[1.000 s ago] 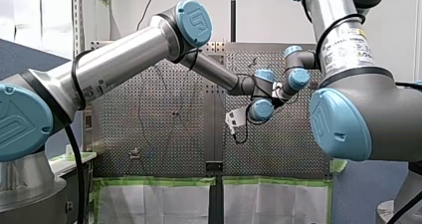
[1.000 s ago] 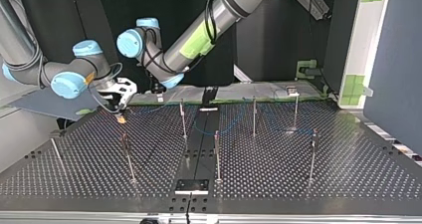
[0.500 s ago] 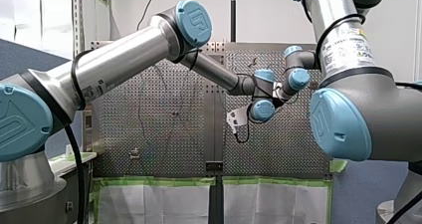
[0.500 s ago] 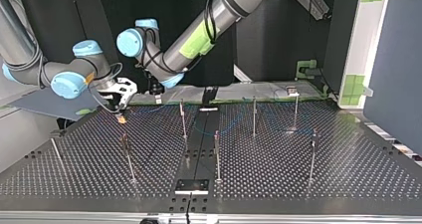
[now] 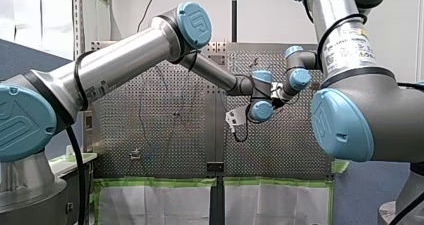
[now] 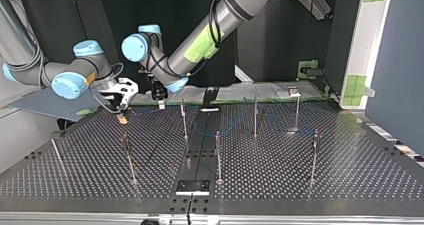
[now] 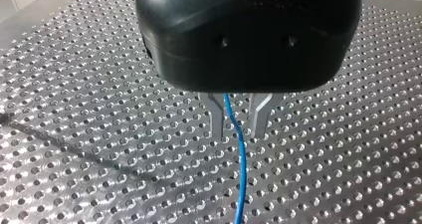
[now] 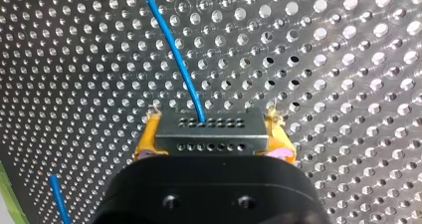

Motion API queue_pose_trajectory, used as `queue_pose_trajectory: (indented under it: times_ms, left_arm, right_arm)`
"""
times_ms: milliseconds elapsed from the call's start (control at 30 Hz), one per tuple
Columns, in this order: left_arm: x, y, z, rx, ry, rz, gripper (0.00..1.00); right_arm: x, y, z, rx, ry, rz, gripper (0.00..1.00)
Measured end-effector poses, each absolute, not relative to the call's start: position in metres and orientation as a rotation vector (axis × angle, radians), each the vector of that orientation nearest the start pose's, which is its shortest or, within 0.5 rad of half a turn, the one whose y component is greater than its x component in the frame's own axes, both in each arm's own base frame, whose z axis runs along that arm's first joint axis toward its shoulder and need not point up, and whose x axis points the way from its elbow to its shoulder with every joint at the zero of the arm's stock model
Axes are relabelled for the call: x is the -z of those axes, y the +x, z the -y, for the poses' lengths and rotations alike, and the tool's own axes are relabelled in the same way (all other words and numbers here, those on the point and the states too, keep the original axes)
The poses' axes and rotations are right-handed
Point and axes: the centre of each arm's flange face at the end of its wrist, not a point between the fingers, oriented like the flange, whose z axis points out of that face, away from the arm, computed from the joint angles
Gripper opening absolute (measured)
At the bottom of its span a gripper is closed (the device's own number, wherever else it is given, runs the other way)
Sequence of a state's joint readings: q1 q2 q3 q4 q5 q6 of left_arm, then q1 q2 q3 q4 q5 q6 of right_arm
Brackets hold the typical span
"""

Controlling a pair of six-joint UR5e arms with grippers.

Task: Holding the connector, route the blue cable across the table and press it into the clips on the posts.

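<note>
With yellow-padded fingers (image 8: 149, 139) of my right gripper (image 8: 213, 120), pinching the grey connector (image 8: 209, 134) by its two ends, just above the perforated table (image 8: 348, 59). Feeding the blue cable (image 8: 174, 50) out of the connector's holed face and away over the table. Holding the metal fingers (image 7: 216, 118) of my left gripper (image 7: 238, 122) spread, straddling the cable with a gap showing on either side, close above the table. Hovering both grippers near each other at the top view's far left, beyond the upright posts (image 6: 184, 117). Leaving the clips too small to make out.
</note>
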State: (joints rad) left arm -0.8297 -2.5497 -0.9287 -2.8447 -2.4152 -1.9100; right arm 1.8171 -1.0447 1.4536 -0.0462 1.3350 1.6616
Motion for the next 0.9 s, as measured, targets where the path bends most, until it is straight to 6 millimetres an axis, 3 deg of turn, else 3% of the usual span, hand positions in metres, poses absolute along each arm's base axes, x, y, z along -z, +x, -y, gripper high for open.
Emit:
queue_pose_trajectory:
  times_ms: [600,900]
  left_arm:
    - [-0.172,0.511,0.611,0.258,-0.247,-1.569,1.00]
    - [-0.146,0.509,0.622,0.258,-0.237,-1.613,1.00]
  right_arm:
    - [-0.247,0.308,0.570,1.941,-2.499,-1.795,0.00]
    - [-0.248,0.310,0.568,1.942,-2.500,-1.784,0.00]
